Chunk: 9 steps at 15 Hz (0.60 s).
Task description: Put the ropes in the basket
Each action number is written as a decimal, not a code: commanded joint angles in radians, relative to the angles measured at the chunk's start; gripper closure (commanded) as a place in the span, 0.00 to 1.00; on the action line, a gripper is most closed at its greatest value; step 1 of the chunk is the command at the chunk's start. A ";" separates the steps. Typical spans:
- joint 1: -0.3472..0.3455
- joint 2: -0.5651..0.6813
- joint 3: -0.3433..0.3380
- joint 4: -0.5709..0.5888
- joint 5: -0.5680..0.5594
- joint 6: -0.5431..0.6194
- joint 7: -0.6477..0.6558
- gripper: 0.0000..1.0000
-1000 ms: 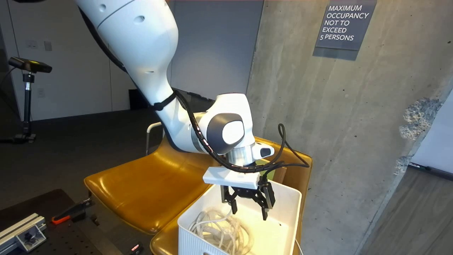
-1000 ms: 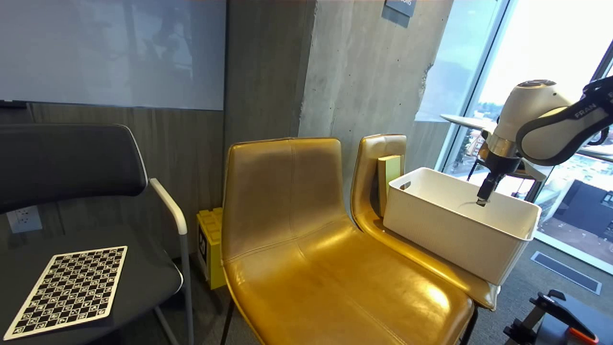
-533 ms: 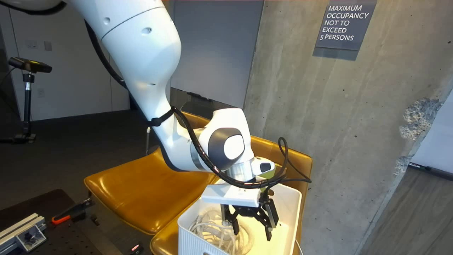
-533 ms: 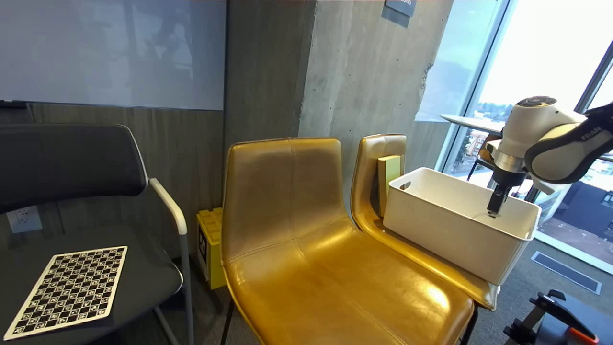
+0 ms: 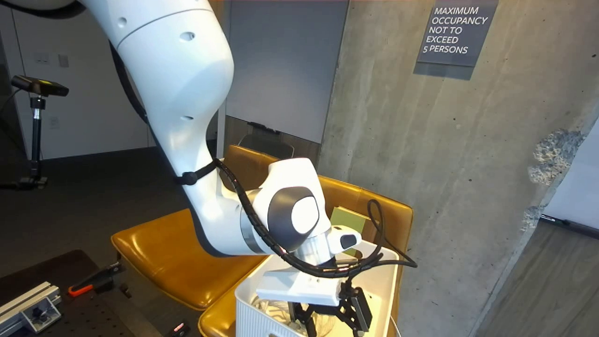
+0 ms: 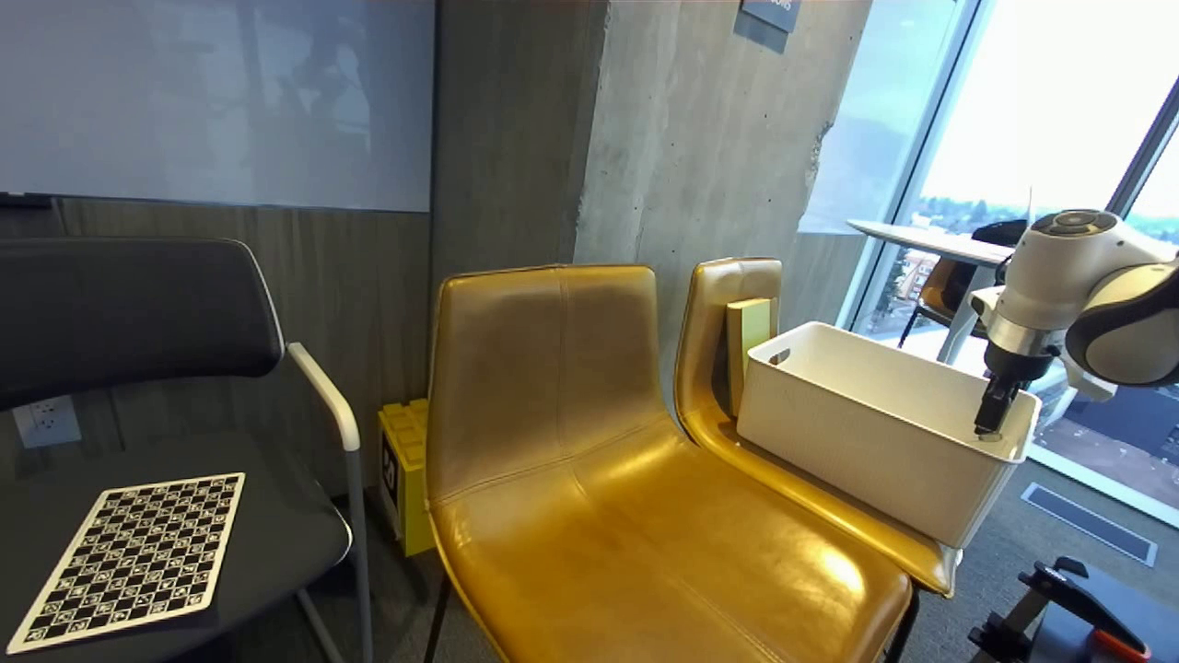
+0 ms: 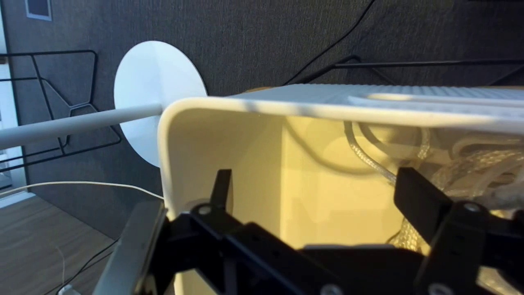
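The white basket (image 5: 255, 316) stands on a tan chair; its wall (image 6: 857, 451) and rim (image 7: 286, 107) show in the other views. Pale braided ropes (image 5: 277, 310) lie loosely coiled inside it. In the wrist view the ropes (image 7: 370, 160) lie mostly at the right, partly behind the right finger. In an exterior view the basket wall hides them. My gripper (image 7: 313, 176) is wide open with nothing between its fingers. It points down into the basket near one end (image 6: 990, 428). One fingertip overlaps the rope in the wrist view; I cannot tell whether they touch.
A green book (image 5: 348, 220) stands behind the basket against the chair back. Another tan chair (image 6: 645, 516) stands beside it. A tool with an orange handle (image 5: 82, 289) lies on the dark table. A white cable (image 7: 86, 183) runs outside the basket.
My open gripper has moved lower into the basket and toward its end, rightward in an exterior view. The arm now covers more of the ropes, which otherwise look unmoved.
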 commanded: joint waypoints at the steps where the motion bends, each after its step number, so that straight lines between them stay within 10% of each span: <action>1: 0.035 -0.051 -0.036 -0.049 -0.068 0.022 0.061 0.00; 9: 0.054 -0.086 -0.045 -0.069 -0.217 0.025 0.187 0.00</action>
